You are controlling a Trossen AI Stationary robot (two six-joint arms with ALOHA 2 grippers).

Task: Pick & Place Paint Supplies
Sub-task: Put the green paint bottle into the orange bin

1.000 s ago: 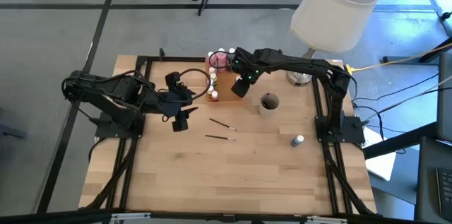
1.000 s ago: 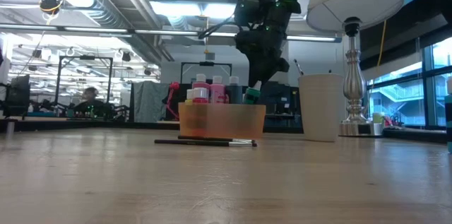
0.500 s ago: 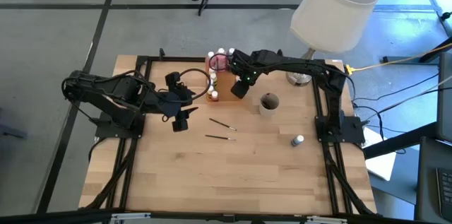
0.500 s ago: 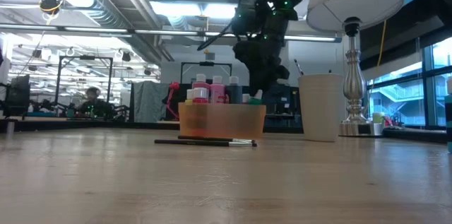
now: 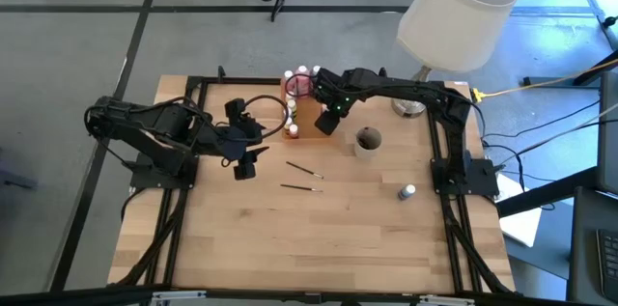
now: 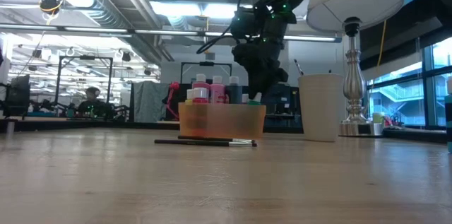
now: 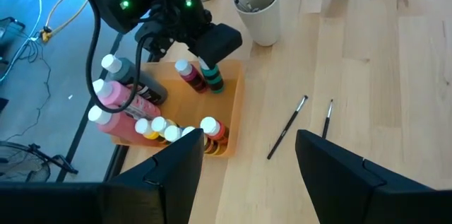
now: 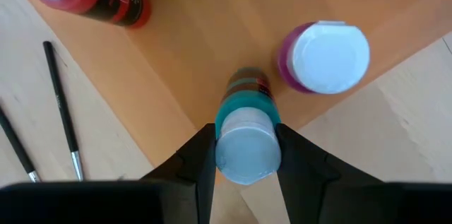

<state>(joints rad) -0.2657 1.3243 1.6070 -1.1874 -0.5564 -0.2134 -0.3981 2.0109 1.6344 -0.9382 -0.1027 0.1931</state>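
Right jaws around teal bottle [image 8: 245, 136]

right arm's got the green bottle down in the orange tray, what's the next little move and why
Probably open the jaws and lift straight up. The right gripper holds the green bottle upright, low over the tray floor beside a purple bottle; whether it touches the floor I cannot tell. A straight lift should avoid tipping either one. The left gripper waits open nearby.
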